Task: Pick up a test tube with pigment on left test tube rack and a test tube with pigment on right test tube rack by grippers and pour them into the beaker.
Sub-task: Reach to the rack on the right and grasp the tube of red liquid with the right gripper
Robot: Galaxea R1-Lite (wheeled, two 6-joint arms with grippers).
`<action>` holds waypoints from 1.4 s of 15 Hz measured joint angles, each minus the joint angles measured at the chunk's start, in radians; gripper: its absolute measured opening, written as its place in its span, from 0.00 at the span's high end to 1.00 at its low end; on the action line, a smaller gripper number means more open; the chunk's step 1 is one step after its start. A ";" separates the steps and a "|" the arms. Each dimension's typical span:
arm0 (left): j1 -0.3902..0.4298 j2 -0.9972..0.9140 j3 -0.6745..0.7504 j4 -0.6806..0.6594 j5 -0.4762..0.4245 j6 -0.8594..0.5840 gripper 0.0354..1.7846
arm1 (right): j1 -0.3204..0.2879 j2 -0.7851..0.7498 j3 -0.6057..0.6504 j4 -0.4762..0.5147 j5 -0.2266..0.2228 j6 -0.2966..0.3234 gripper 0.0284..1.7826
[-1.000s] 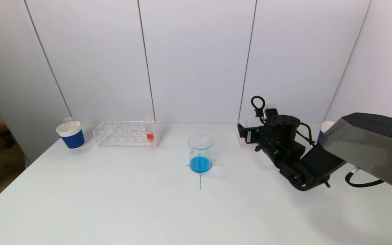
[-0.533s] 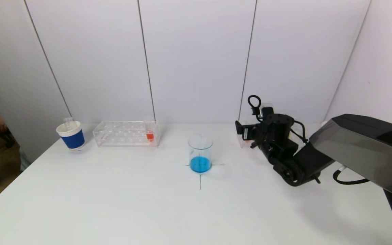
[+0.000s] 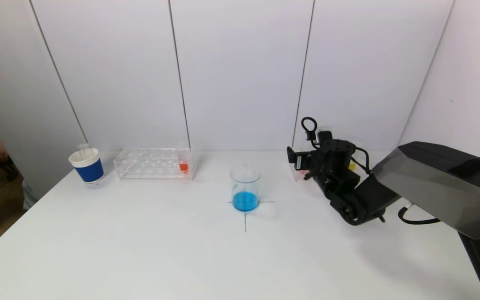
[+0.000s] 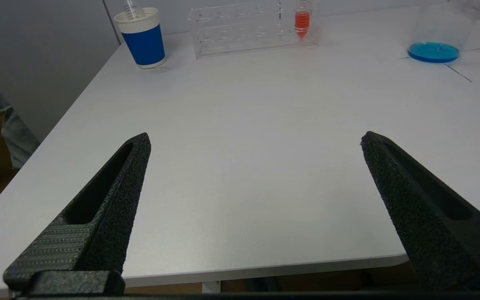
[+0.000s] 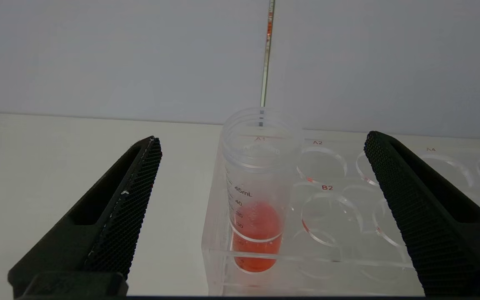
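A glass beaker [image 3: 245,187] holding blue liquid stands on a cross mark at the table's middle; it also shows in the left wrist view [image 4: 433,46]. The clear left rack [image 3: 148,164] holds one tube of red pigment [image 3: 183,164] at its right end. My right gripper [image 5: 263,139] is open just in front of the right rack [image 5: 348,258], its fingers either side of a tube of red pigment [image 5: 256,208] standing in the rack's corner hole, not touching it. My left gripper [image 4: 254,139] is open and empty over the table's near left edge.
A blue-and-white cup [image 3: 86,166] with an empty tube in it stands left of the left rack. In the head view the right arm [image 3: 348,187] hides most of the right rack. White wall panels close the back.
My right arm has moved left and forward toward the right rack. The beaker, the left rack and the cup have not moved.
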 joint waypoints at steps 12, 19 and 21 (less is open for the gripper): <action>0.000 0.000 0.000 0.000 0.000 0.000 0.01 | -0.003 0.030 -0.039 0.002 -0.004 -0.005 0.01; 0.000 0.000 0.000 0.000 0.000 0.000 0.01 | -0.003 0.040 -0.052 0.006 -0.004 -0.008 0.10; 0.000 0.000 0.000 0.000 0.000 0.000 0.01 | -0.003 0.042 -0.057 0.007 -0.003 -0.008 0.23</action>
